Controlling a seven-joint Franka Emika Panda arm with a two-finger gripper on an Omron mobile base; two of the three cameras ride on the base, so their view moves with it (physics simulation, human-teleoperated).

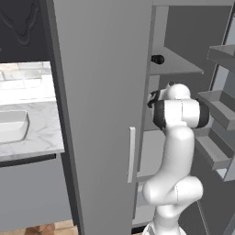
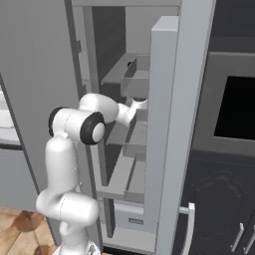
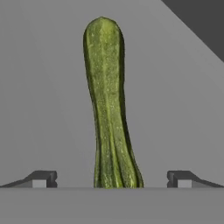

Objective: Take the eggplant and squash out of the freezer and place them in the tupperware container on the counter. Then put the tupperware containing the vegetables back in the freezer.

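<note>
Reaching into the tall grey freezer, pincer spread wide astride the long green ribbed squash, clamping probably next.

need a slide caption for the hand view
Open jaws straddle a long green squash lying on a grey freezer shelf.

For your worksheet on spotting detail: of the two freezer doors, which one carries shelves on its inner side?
The open door on the right, swung outward; grey shelves step down its inner face. The other door shows a flat front with a slim pale handle.
</note>
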